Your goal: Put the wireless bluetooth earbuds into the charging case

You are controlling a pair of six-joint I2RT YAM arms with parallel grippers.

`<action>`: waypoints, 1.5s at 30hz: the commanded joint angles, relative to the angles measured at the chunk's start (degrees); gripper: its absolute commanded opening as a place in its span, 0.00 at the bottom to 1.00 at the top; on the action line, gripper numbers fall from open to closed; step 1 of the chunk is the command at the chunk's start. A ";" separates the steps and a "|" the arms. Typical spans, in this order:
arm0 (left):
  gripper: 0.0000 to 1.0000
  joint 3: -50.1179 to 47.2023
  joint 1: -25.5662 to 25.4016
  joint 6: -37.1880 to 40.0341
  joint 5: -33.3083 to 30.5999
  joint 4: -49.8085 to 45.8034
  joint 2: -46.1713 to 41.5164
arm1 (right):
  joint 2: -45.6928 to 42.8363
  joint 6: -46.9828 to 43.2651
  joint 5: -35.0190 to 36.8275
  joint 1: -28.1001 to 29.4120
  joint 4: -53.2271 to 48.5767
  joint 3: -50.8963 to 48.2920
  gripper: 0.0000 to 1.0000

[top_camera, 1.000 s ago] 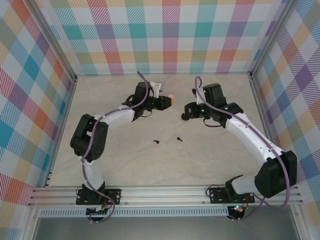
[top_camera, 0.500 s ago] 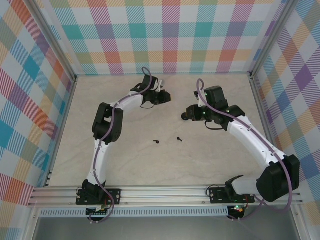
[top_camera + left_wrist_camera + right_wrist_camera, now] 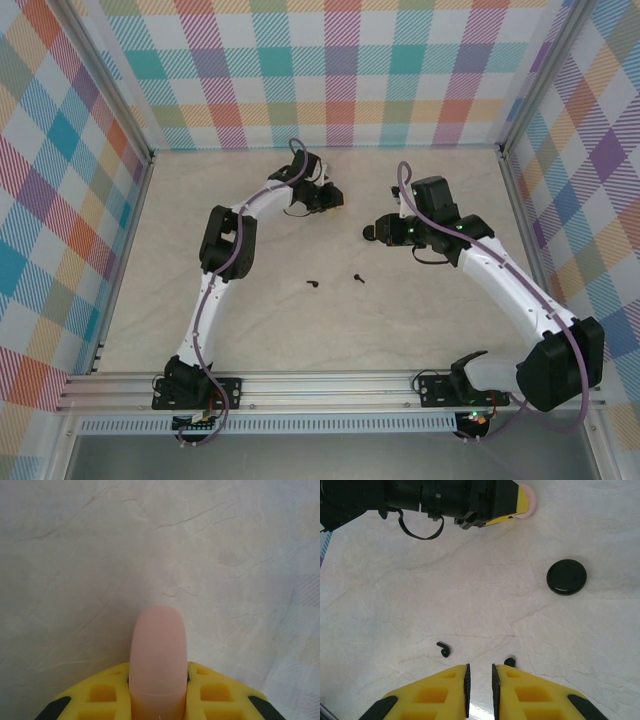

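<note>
Left hand (image 3: 157,676): closed on a pink rounded piece (image 3: 157,647), which juts forward between its two yellow fingers (image 3: 102,696). From above it sits over the far part of the bench (image 3: 250,320), and its tip (image 3: 333,196) is too dark there to read.

Pink rounded piece: only the smooth front bulge shows. Its rear is buried between the fingers and cut off by the bottom edge of the left wrist view. In the right wrist view just a pale tip (image 3: 529,499) pokes past the left hand (image 3: 512,502). Whether it is a case cannot be told.

Right hand (image 3: 480,682): its yellow fingers stand almost together with a thin slit between them and nothing in it. Their bases are cut off by the lower edge. From above (image 3: 374,231) it is a dark mass and its fingers cannot be made out.

Hooked black earbud (image 3: 443,649): lies in full view on the bare bench, well below the right hand's fingers and not touching them. From above it is a small dark speck (image 3: 313,284).

Half-hidden black earbud (image 3: 509,662): lies on the bench well below the right hand's fingers, one of which hides its lower part in the right wrist view. From above (image 3: 357,277) it lies apart from the other earbud, and its shape is too small to read.

Black round case (image 3: 566,577): lies flat on the bench, well apart from both earbuds and from both hands.
</note>
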 commanded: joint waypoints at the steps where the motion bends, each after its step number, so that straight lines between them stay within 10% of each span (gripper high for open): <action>1: 0.17 1.72 1.14 -1.16 -1.28 -3.12 1.51 | -1.05 0.52 0.51 0.19 -0.91 -0.53 0.23; 12: 0.62 -1.38 1.40 0.09 -7.26 -4.93 -0.81 | -1.05 0.45 1.81 0.12 -1.27 -0.62 0.24; 32: 0.66 -30.22 1.66 8.41 -20.13 2.15 -30.42 | 12.20 -2.20 5.11 -1.26 -5.30 5.44 0.45; 45: 0.66 -50.45 1.45 7.28 -15.15 1.79 -53.07 | 28.48 0.52 5.91 -2.34 -8.01 15.57 0.73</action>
